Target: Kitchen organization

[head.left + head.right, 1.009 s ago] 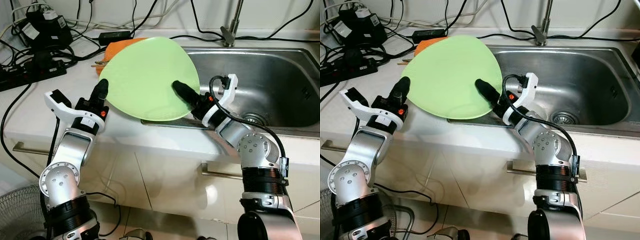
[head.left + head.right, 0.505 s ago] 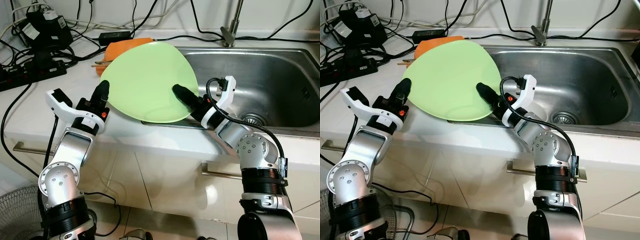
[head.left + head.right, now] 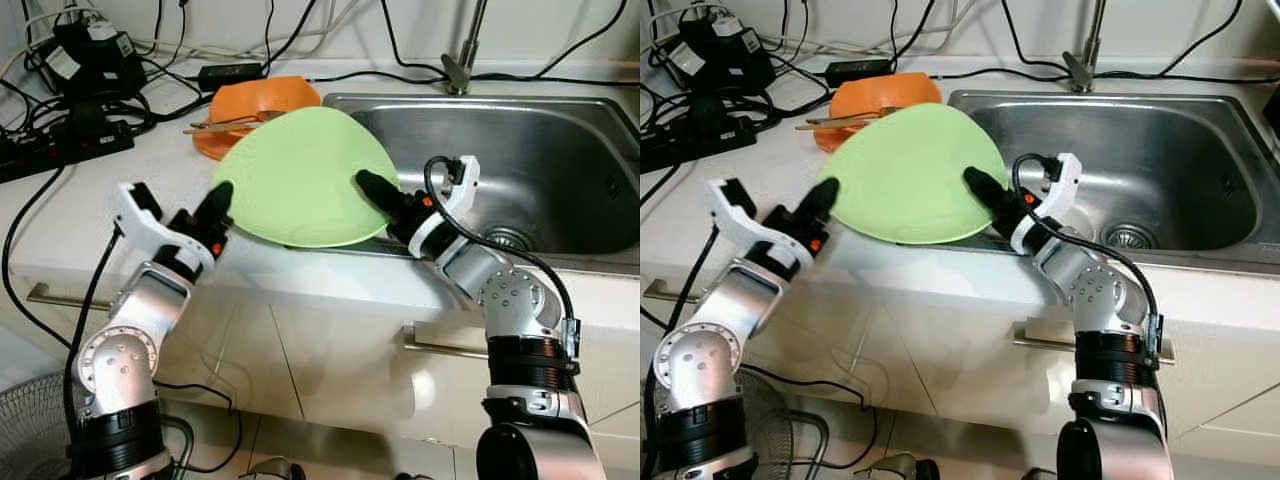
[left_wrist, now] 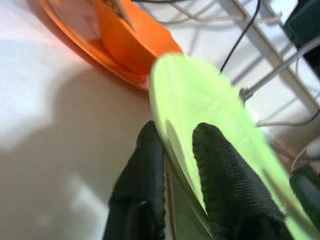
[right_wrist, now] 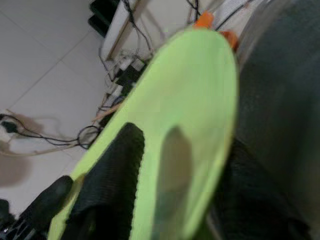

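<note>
Held between both grippers: light green plate [image 3: 300,180], rounded-triangular, smooth and matte, tilted over the white countertop [image 3: 90,215] where it meets the front left corner of the stainless steel sink [image 3: 540,170]. Left gripper [image 4: 172,150] clamped on the plate's rim at about 8 o'clock; seen from the left wrist, one ribbed black finger [image 4: 145,165] under the plate and one on top, edge pinched between. Right gripper [image 3: 372,187] at the plate's 3 o'clock edge; from the right wrist, one textured black finger [image 5: 115,175] lying on the green upper face, the other dark and blurred beneath, so clamped on the plate too. From the head views, only the upper finger of each gripper visible against the green; underside fingers hidden there, shown by the wrist cameras. Orange dish [image 3: 255,100] at 11 o'clock from the plate, glossy, partly behind the plate's far edge, with chopsticks [image 3: 215,124] lying across it; from the left wrist, orange rim just beyond the plate's tip, contact impossible to tell. Black power strips and adapters [image 3: 70,75] with tangled cables at 10 o'clock on the counter. Faucet base [image 3: 458,70] at 1 o'clock behind the sink, round drain [image 3: 507,238] in the basin floor. Cabinet handle [image 3: 445,350] below the right arm; fan grille [image 3: 35,420] low at 7 o'clock.
</note>
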You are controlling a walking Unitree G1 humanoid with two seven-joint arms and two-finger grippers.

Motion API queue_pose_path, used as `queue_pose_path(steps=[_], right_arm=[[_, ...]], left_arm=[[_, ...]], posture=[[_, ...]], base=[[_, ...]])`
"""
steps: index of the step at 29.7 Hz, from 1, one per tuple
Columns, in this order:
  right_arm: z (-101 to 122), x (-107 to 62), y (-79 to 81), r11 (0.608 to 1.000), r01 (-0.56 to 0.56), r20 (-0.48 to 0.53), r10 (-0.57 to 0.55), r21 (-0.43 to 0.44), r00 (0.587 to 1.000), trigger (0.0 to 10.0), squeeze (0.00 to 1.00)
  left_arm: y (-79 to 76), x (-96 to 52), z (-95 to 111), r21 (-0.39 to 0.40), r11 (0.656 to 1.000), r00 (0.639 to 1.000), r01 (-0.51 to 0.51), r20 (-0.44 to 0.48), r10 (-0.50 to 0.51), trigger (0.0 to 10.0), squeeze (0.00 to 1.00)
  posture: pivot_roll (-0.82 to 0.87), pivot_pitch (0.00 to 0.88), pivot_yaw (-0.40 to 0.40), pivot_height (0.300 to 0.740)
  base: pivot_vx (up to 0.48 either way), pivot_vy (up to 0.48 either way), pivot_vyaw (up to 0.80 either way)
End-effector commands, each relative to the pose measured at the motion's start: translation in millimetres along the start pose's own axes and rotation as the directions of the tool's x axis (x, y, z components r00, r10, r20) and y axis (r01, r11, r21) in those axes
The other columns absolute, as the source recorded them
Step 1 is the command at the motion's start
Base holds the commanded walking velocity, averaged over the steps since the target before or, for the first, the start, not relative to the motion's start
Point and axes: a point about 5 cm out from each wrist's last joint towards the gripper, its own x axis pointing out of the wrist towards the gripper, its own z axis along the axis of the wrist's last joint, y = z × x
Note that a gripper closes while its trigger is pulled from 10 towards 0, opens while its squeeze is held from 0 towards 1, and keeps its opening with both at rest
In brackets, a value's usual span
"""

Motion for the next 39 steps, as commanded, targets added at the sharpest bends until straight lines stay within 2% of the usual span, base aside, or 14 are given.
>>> queue_pose_path(steps=[1,16,23,30,39], right_arm=[[4.4,6.7,11.3,0.999,-0.051,0.012,0.051,0.0,0.999,0.0,0.0],[8.2,5.5,5.5,1.0,-0.017,0.025,0.017,0.009,1.0,0.0,0.0],[23.3,7.6,-6.6,0.994,0.108,0.12,-0.11,0.02,0.987,0.0,0.0],[40.1,8.0,-11.8,0.986,0.163,0.218,-0.167,0.036,0.962,0.0,0.0],[55.4,4.1,-21.8,0.976,0.212,0.283,-0.216,0.046,0.934,0.0,0.0]], left_arm=[[-7.2,2.2,-3.9,0.06,0.997,0.999,0.045,-0.026,-0.044,10.0,1.0],[-6.8,1.1,-7.0,0.141,0.988,0.998,0.058,-0.036,-0.053,10.0,1.0],[-22.5,-5.0,-13.8,0.206,0.964,0.984,0.168,-0.097,-0.151,10.0,1.0],[-38.9,-7.8,-14.9,0.271,0.928,0.966,0.255,-0.122,-0.229,10.0,1.0],[-39.2,-8.4,-17.5,0.283,0.923,0.964,0.259,-0.129,-0.231,10.0,1.0]], posture=[[0.04,0.043,0.112,0.74],[0.04,0.049,0.111,0.74],[0.04,0.052,0.103,0.74],[0.05,0.052,0.098,0.74],[0.05,0.047,0.099,0.74]], base=[[0.0,0.0,0.0],[0.0,0.0,0.0],[0.0,0.0,0.0],[0.0,0.0,0.0],[0.0,0.0,0.0]])
